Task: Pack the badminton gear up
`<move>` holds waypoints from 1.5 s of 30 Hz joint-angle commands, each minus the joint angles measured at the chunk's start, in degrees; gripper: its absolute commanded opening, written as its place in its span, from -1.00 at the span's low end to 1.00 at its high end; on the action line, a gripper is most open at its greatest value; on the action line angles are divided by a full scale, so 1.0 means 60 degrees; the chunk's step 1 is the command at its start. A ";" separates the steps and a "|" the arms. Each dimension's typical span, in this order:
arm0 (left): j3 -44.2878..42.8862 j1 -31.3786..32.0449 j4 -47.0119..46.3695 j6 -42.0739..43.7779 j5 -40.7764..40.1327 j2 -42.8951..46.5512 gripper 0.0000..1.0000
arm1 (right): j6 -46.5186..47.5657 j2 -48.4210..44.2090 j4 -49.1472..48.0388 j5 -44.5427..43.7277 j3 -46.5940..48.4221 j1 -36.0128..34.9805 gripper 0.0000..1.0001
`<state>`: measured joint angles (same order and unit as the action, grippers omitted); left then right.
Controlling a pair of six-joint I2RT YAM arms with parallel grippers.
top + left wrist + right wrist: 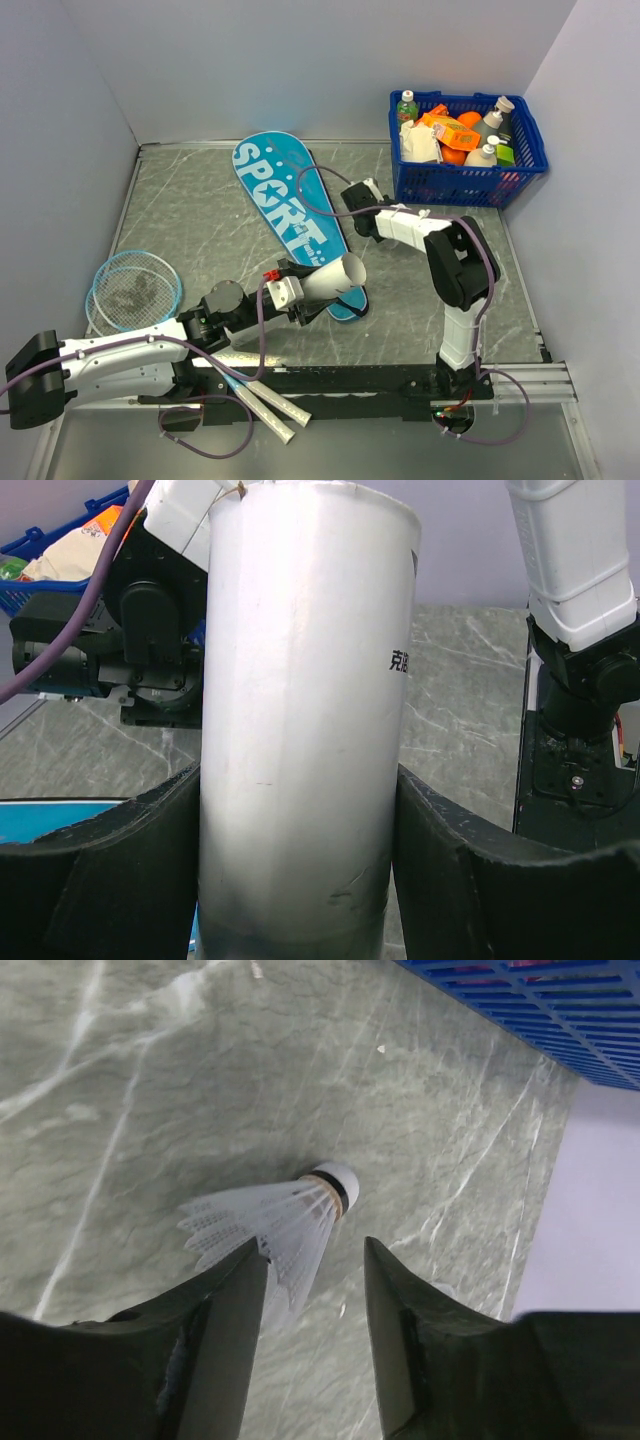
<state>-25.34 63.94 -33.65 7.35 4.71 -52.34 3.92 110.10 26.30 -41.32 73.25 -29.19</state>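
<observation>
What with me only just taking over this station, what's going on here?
The left end effector grips a white tube by the near end of the teal bag, which lies flat on the table. The right end effector is down at the table with the shuttlecock between its open fingers. Both rackets lie at the left, not yet packed.

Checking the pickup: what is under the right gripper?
A white shuttlecock lies on its side on the table, between the right gripper's fingers; one finger covers part of its skirt.

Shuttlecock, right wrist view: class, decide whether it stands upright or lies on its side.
On its side: the shuttlecock lies on the table, cork pointing sideways, skirt between the fingers.
</observation>
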 commanded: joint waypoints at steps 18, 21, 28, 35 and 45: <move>0.0210 0.0022 -0.0369 -0.0787 -0.0096 -0.0256 -0.98 | -0.1663 -0.2645 0.1049 0.0585 0.0067 0.0427 -1.00; 0.0195 0.0022 -0.0397 -0.0772 -0.0140 -0.0315 -0.98 | -0.2278 -0.3816 0.1693 0.1593 0.0052 0.0587 -1.00; 0.0166 0.0036 -0.0427 -0.0698 -0.0199 -0.0549 -0.98 | -0.3099 -0.7022 0.1769 0.5238 -0.0241 0.1157 -1.00; 0.0181 0.0036 -0.0530 -0.0581 -0.0287 -0.0857 -0.98 | -0.3510 -0.8418 0.1828 0.8942 -0.0050 0.1379 -1.00; 0.0371 0.0022 -0.0705 -0.0479 -0.0594 -0.1092 -0.98 | -0.3819 -1.0189 0.1766 1.2306 -0.0856 0.1466 -1.00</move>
<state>-25.74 63.96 -37.80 7.70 1.98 -57.28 -18.44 54.02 36.49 23.51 68.66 -20.95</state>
